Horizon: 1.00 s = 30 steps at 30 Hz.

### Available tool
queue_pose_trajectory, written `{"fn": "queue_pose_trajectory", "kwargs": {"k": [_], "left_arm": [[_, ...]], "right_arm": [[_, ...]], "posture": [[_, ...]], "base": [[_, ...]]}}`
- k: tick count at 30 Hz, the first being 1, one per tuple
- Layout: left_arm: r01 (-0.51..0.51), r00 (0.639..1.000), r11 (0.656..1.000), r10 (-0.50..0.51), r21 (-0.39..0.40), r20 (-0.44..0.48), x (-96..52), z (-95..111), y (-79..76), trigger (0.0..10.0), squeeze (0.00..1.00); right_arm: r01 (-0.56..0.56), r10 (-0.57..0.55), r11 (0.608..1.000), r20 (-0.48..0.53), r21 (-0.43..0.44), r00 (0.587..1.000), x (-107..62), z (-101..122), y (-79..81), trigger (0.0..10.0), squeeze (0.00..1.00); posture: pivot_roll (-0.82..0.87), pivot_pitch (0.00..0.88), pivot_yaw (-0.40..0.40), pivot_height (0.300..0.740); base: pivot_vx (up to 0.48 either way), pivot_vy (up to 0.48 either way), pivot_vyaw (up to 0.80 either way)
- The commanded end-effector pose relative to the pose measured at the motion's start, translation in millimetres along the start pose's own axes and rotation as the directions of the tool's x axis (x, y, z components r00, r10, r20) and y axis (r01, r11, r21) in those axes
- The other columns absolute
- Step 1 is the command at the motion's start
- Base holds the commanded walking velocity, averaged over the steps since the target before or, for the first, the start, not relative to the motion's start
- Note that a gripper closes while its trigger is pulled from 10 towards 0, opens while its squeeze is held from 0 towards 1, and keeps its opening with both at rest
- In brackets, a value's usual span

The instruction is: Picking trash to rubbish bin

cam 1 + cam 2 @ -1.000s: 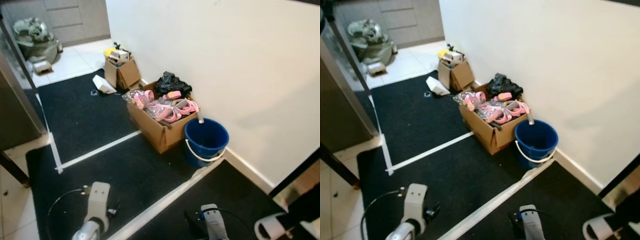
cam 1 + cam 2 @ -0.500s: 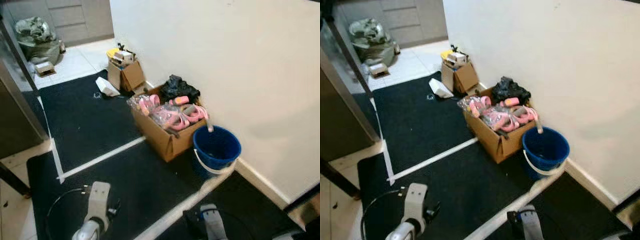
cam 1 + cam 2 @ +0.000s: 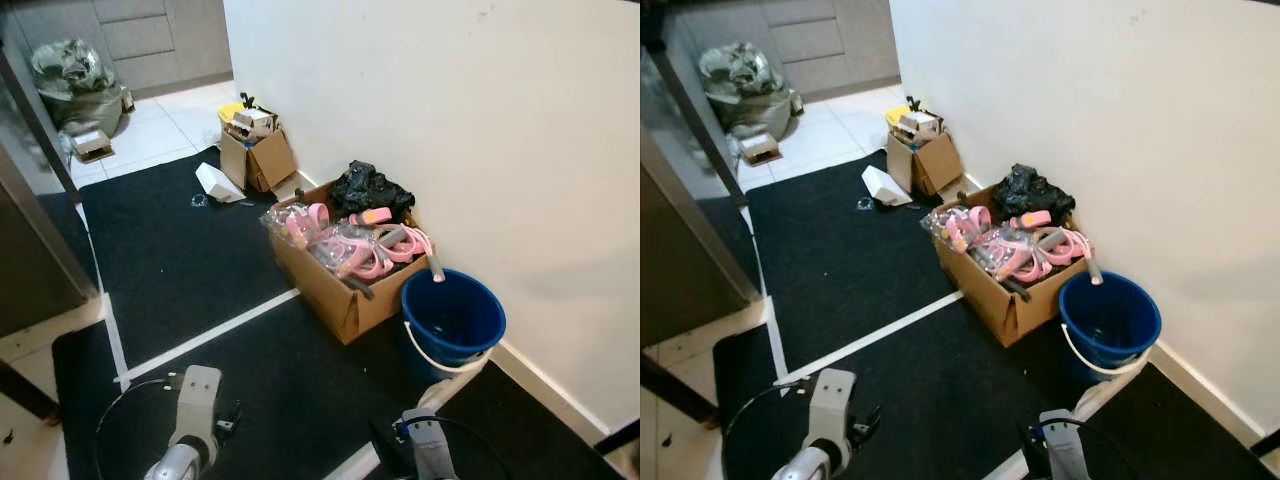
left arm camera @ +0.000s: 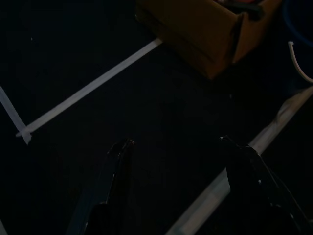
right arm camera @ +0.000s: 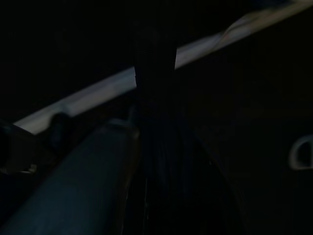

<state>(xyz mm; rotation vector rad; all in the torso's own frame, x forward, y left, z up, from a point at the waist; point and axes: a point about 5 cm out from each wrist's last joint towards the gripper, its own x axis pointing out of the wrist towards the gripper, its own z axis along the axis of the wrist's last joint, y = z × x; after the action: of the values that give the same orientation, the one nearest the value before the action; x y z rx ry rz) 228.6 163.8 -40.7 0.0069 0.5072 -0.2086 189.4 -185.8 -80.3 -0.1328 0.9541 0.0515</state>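
The step in hand looks like the approach: neither arm has anything yet, and the robot stands on the black mat [image 3: 190, 255] facing the clutter along the white wall [image 3: 450, 130]. The left tool [image 4: 175, 142] hangs low over the mat with its 2 fingers spread wide apart and nothing between them; the right tool [image 5: 155, 122] is in deep shade, and I cannot tell how far open it is or whether it has hold of anything. The likeliest trash is the crumpled white paper [image 3: 217, 181] lying loose on the far part of the mat, just beside the small cardboard box [image 3: 257, 158]; a tiny scrap [image 3: 197, 200] lies next to it. The blue bucket [image 3: 452, 316] with a white handle, standing on the right against the wall and just beside the large cardboard box [image 3: 340, 280], probably serves as the rubbish bin; it appears to hold nothing. The large box is heaped with pink plastic items [image 3: 350, 240], with a black bag [image 3: 370, 187] at its far corner, and the small box is stuffed with mixed packaging. Far left on the tiled floor [image 3: 160, 120] sits a full grey-green sack [image 3: 72, 78] with a small carton [image 3: 92, 145] near it. The next move calls for walking forward to the far paper, bending, and lowering one tool over it.
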Motion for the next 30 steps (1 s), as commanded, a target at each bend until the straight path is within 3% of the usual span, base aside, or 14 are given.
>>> {"fn": "queue_pose_trajectory", "kwargs": {"k": [1, 25, 30], "left_arm": [[-0.002, 0.999, 1.000, 0.003, 0.012, -0.032, -4.4, -8.1, 2.8, 10.0, 0.00], [-0.006, 1.000, 1.000, 0.006, 0.014, -0.028, -4.9, -7.3, 4.8, 10.0, 0.00], [-0.023, 0.999, 1.000, 0.023, 0.008, -0.023, -5.1, -6.7, 6.1, 10.0, 0.00]], "right_arm": [[-0.013, 0.013, 1.000, -0.001, 0.000, 1.000, 0.1, -1.4, 4.8, 10.0, 0.00], [-0.022, 0.022, 1.000, -0.002, -0.013, 1.000, 0.1, -2.0, 7.6, 10.0, 0.00], [-0.021, 0.021, 1.000, 0.000, -0.011, 1.000, 0.2, -1.2, 7.3, 10.0, 0.00]], "posture": [[-0.03, 0.041, 0.021, 0.740], [-0.03, 0.046, 0.021, 0.740], [-0.03, 0.052, 0.021, 0.740]], "base": [[0.311, 0.000, 0.00], [0.309, 0.000, 0.00], [0.052, 0.000, 0.00]]}}
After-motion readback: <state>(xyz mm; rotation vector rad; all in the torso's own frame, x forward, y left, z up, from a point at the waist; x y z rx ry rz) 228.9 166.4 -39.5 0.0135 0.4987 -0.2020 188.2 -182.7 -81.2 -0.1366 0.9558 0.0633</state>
